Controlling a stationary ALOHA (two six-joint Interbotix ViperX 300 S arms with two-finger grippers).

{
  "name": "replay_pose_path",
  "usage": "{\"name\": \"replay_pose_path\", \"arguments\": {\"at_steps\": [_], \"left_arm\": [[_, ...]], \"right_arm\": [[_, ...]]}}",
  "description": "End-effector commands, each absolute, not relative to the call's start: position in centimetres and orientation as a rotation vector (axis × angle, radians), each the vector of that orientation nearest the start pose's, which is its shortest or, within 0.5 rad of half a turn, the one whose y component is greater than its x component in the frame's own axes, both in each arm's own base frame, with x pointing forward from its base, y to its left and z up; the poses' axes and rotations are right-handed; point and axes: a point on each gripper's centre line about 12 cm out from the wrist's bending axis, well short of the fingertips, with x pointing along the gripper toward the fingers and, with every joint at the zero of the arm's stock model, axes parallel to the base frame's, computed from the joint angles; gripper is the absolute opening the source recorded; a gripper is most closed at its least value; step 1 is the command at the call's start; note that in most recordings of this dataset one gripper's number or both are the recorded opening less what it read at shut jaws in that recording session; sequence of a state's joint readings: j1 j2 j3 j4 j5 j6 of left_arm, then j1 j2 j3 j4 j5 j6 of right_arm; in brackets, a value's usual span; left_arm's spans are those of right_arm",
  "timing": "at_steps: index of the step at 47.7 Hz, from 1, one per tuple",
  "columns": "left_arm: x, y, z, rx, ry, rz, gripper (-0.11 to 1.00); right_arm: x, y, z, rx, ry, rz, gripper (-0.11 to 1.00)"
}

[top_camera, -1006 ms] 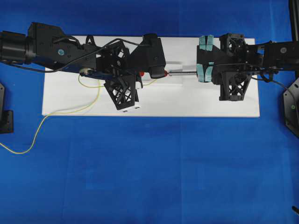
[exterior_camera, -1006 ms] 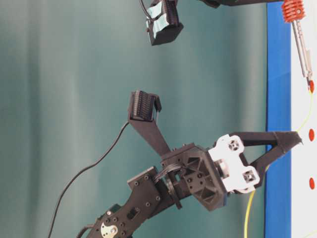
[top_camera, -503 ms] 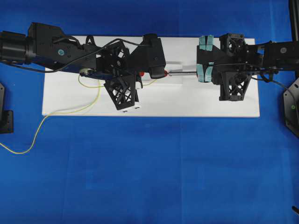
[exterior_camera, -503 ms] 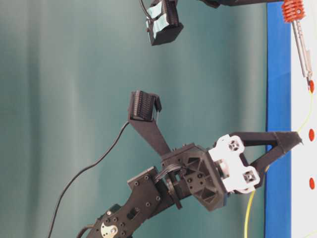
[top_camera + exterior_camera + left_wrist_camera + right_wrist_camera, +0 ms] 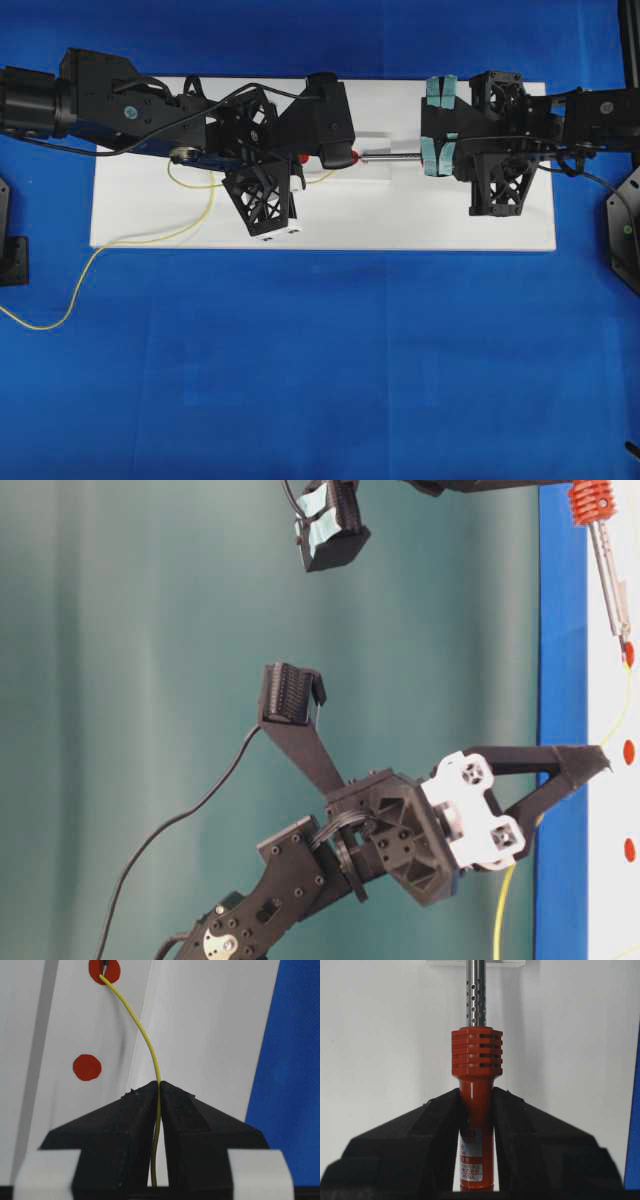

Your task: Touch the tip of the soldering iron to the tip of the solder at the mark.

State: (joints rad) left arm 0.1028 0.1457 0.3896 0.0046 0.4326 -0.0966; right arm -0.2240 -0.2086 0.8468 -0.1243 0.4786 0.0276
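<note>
The solder (image 5: 145, 1040) was gripped in the clenched left end effector (image 5: 159, 1091), its free tip arched ahead onto the red mark (image 5: 105, 970). The soldering iron (image 5: 476, 1085) was clamped by its handle in the right end effector (image 5: 476, 1097), its shaft projecting forward so that both tips could meet there.

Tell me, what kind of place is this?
Probably a robotics lab bench: two robot arms work over a white board with red dots, on a blue cloth, holding a soldering iron and solder.

Robotics lab bench. Blue cloth (image 5: 320, 370) covers the table, white board (image 5: 400, 215) with red dot marks (image 5: 87, 1067) on it. Plain teal backdrop (image 5: 150, 680) behind.
</note>
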Motion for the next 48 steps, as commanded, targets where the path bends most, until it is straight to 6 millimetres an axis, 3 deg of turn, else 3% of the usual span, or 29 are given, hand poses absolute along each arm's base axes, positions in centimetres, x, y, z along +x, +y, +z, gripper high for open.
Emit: {"name": "replay_pose_path", "arguments": {"at_steps": [1, 30, 39, 48], "left_arm": [[43.0, 4.4, 18.0, -0.129, 0.92, 0.138, 0.02], [42.9, 4.4, 18.1, -0.127, 0.917, 0.137, 0.02], [41.7, 4.1, 20.4, -0.124, 0.875, 0.131, 0.02], [39.0, 3.7, 22.9, -0.123, 0.82, 0.129, 0.02]], "right_arm": [[28.7, -7.2, 15.7, 0.015, 1.088, -0.207, 0.06], [28.7, -7.2, 15.7, 0.014, 1.087, -0.206, 0.06], [28.8, -7.2, 15.7, 0.013, 1.086, -0.206, 0.06], [28.8, -7.2, 15.8, 0.012, 1.084, -0.206, 0.06]]}}
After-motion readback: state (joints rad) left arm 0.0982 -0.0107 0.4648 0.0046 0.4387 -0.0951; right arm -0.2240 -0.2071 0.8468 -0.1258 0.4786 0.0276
